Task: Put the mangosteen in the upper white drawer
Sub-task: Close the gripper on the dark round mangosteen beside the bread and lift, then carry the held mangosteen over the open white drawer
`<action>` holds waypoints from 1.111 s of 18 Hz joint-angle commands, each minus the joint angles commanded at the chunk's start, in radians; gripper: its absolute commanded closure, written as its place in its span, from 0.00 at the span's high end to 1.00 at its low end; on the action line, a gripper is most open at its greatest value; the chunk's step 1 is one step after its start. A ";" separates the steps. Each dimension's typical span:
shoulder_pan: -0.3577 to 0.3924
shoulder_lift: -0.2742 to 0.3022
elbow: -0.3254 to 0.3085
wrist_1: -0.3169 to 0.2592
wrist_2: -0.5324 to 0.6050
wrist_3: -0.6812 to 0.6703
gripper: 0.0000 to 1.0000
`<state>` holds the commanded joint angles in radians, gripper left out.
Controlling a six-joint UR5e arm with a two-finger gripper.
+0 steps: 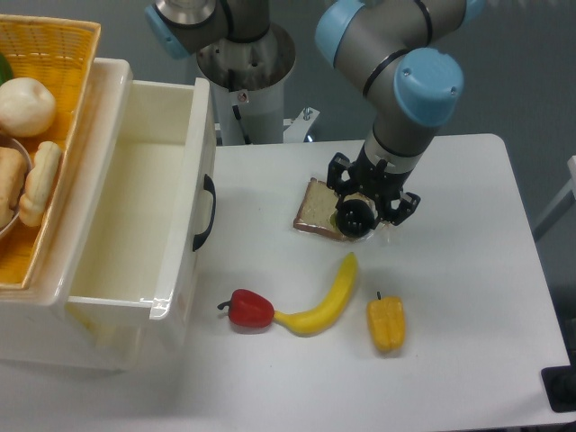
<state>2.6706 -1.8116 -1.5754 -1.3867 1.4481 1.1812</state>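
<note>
The mangosteen (pixel 354 216) is a small dark round fruit with a yellow-green bit on its left. My gripper (pixel 362 219) points straight down right over it, fingers at the fruit. I cannot tell whether they are closed on it. The upper white drawer (pixel 192 171) is pulled open at the left, its black handle (pixel 205 212) facing the table. Its inside shows nothing in it.
A slice of bread (pixel 317 209) lies under the gripper's left side. A red pepper (pixel 249 310), a banana (pixel 326 304) and a yellow pepper (pixel 387 324) lie nearer the front. A yellow wicker basket (pixel 63 54) with food sits on the cabinet at far left.
</note>
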 joint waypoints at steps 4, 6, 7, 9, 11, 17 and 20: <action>-0.002 0.003 0.008 -0.008 -0.005 -0.014 0.18; 0.002 0.011 0.009 -0.009 -0.006 -0.034 0.18; 0.002 0.018 0.009 -0.012 -0.008 -0.043 0.18; 0.000 0.043 0.011 -0.038 -0.008 -0.063 0.18; 0.000 0.072 0.012 -0.063 -0.012 -0.103 0.18; -0.006 0.146 0.020 -0.110 -0.063 -0.212 0.18; -0.015 0.181 0.018 -0.110 -0.110 -0.287 0.18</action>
<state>2.6554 -1.6308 -1.5570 -1.4972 1.3378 0.8946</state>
